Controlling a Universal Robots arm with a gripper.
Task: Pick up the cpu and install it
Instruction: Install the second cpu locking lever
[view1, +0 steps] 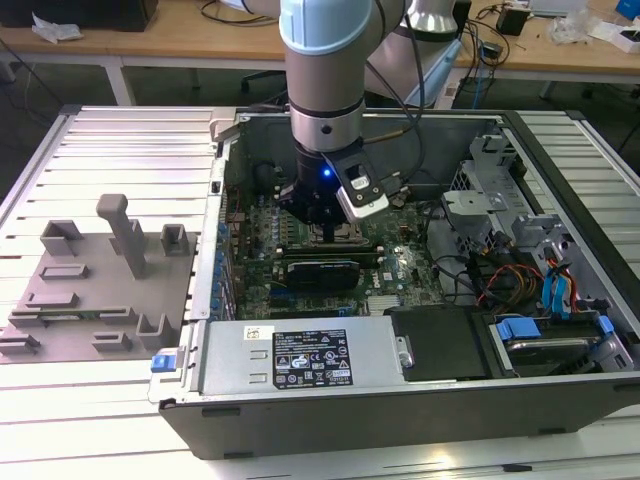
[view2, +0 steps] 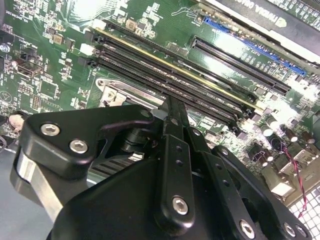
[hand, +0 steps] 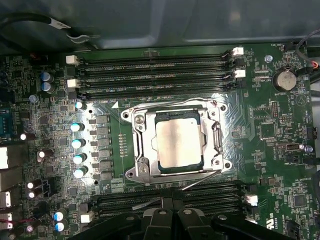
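On the green motherboard (hand: 260, 165), the cpu (hand: 179, 145) lies flat, square in its socket frame (hand: 216, 142).

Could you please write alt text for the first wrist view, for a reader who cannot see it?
A silvery square cpu sits inside the metal socket frame at the middle of a green motherboard. Rows of long black memory slots run along two opposite sides of the socket, and the black pincer reaches in from the picture's edge.

A pale silvery cpu (hand: 179, 144) lies in a grey metal socket frame (hand: 217, 142) on the green motherboard (hand: 280, 150), flanked by black memory slots (hand: 155, 67). The end effector (view1: 322, 222) is black.
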